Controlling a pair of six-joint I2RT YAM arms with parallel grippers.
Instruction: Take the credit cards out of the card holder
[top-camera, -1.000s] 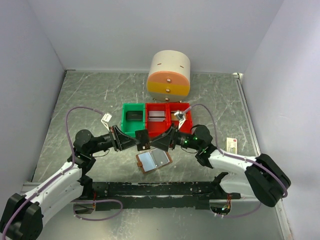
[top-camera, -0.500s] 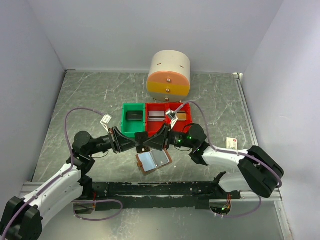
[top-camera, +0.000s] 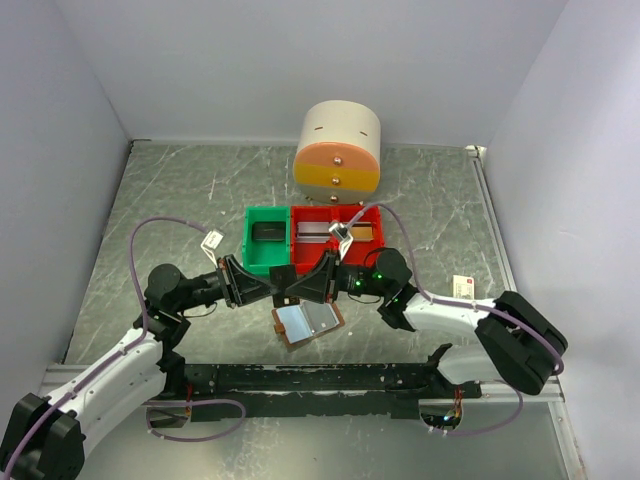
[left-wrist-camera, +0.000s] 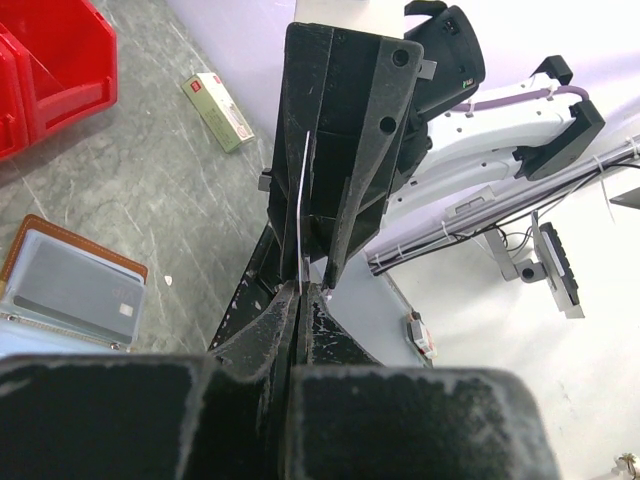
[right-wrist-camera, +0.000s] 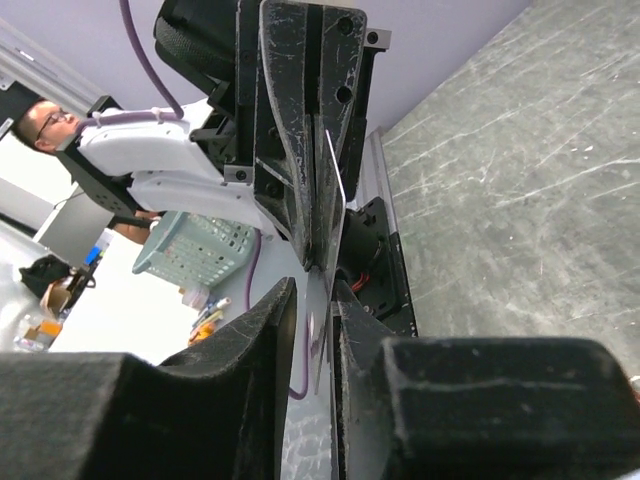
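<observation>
Card (left-wrist-camera: 303, 200), thin and seen edge-on, hangs in the air between the two grippers, which meet tip to tip just above the card holder (top-camera: 300, 322). The left gripper (left-wrist-camera: 300, 300) is clamped tight on one end of the card. The right gripper (right-wrist-camera: 312, 300) has its jaws around the other end, only a little apart, with a sliver of gap on one side of the card in its own wrist view; whether it presses the card I cannot tell.

The card holder lies open and flat on the surface (top-camera: 180, 200), brown border up, between the arm bases and the row of bins. In the left wrist view a pale grey card (left-wrist-camera: 75, 290) shows in one of its panels.

Just beyond the grippers stand three bins side by side: a green bin (top-camera: 250, 250) on the left with a dark thing inside, then two red bins (top-camera: 330, 213), the first with flat silver things in it, the second with a flat gold-coloured one. Behind them, near the back wall, sits a round cream and orange drawer unit (top-camera: 338, 148). A small cream box (top-camera: 462, 288) with a red mark lies well apart at the right edge of the surface.
</observation>
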